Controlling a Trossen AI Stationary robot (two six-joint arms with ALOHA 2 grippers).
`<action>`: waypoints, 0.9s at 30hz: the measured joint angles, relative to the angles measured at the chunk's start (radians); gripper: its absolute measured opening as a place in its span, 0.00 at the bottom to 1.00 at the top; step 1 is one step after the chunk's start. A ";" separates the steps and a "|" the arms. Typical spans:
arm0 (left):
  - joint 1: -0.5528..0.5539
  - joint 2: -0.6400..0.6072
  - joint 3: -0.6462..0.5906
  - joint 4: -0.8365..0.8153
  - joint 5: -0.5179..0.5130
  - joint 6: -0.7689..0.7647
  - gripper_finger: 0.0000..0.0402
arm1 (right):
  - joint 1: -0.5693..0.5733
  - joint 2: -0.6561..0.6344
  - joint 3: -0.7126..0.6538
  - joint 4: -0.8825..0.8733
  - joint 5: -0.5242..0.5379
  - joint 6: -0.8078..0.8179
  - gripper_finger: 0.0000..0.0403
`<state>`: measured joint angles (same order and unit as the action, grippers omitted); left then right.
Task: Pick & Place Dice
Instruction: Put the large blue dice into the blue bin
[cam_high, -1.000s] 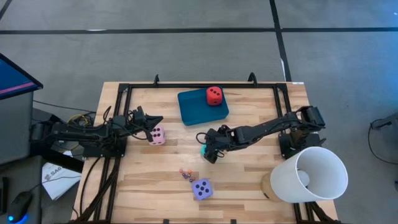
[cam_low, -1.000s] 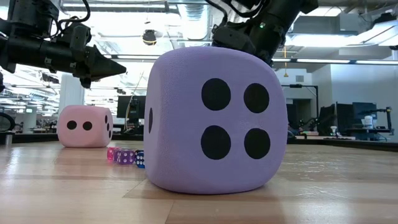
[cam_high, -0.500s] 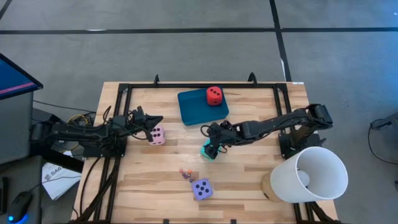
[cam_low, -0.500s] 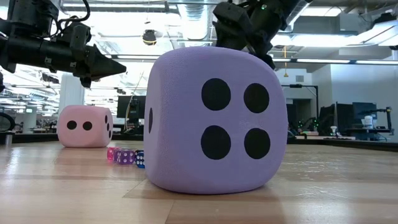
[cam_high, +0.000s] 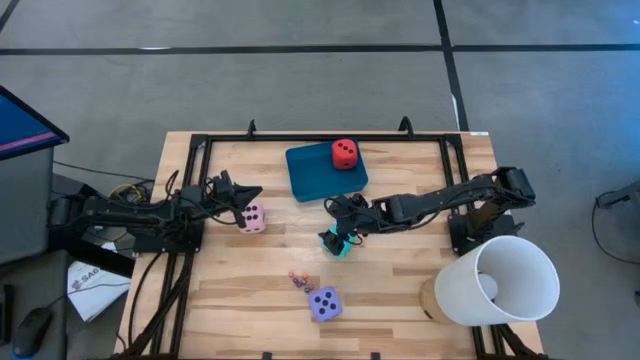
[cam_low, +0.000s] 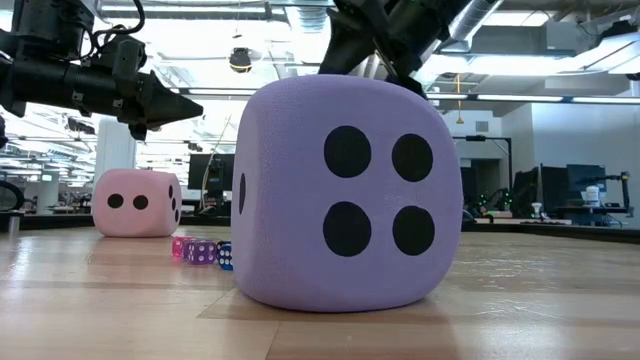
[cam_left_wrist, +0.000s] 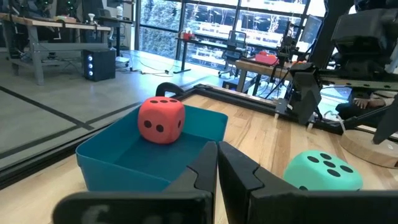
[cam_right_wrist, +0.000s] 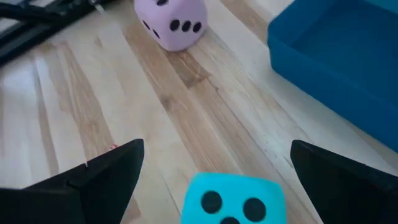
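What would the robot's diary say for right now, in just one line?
right gripper: open over turquoise die | left gripper: shut, waiting by pink die | red die: in tray

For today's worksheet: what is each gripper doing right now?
Left gripper: shut, holding nothing.
Right gripper: open above the turquoise die.

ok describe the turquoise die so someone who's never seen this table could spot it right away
Start at the teal tray near the table's far edge, with the red die in it. Just in front of the tray's right corner, mid-table, the turquoise die sits on bare wood below the open fingers of the right pincer. It is the only turquoise cube; the pink die and purple die lie elsewhere.
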<state>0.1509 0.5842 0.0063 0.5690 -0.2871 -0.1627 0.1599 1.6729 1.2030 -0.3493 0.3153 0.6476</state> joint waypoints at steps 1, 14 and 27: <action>0.000 0.000 0.000 0.000 0.000 0.000 0.01 | 0.000 0.000 0.000 0.001 0.000 0.000 0.99; 0.000 0.000 0.000 0.000 0.000 0.000 0.01 | -0.005 0.000 0.000 -0.016 0.010 0.083 0.99; 0.000 0.000 0.000 0.000 0.000 0.000 0.01 | 0.057 0.030 0.002 -0.076 0.267 0.191 0.99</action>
<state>0.1513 0.5845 0.0059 0.5686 -0.2871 -0.1626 0.2174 1.7026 1.2054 -0.4254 0.5823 0.8388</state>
